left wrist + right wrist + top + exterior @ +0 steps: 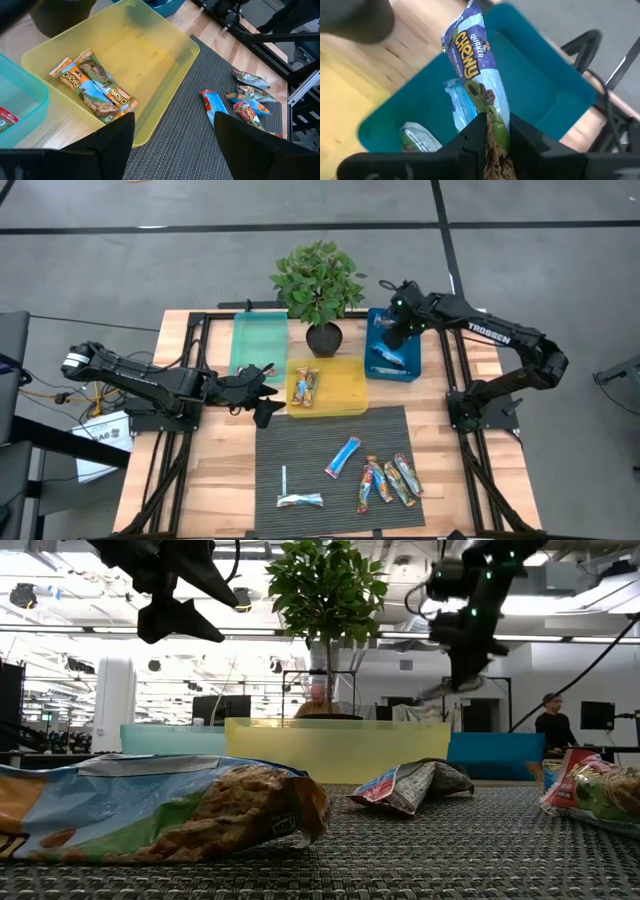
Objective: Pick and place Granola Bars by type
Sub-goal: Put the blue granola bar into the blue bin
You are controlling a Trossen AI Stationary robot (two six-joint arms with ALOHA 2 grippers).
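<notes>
One blue-wrapped granola bar (472, 65) is seen from above to be gripped by the right claw (392, 340) directly over the blue bin (410, 370), and in the right wrist view its long axis hangs down into that bin, while the left claw (262, 385) waits open.

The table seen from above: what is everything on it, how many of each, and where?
Potted plant: one, green, back centre.
Translucent green plastic bin: one, back left.
Yellow plastic bin: one, centre; two orange-green wrapped bars inside.
Blue plastic bin: one, back right; blue bars inside, count unclear.
Dark woven mat: one, front.
Loose bars on mat: one blue, four multicoloured, one pale.
Thin white stick: one, on mat.
Left hand: open, beside yellow bin.
Right hand: over blue bin, shut on blue wrapped bar.
</notes>
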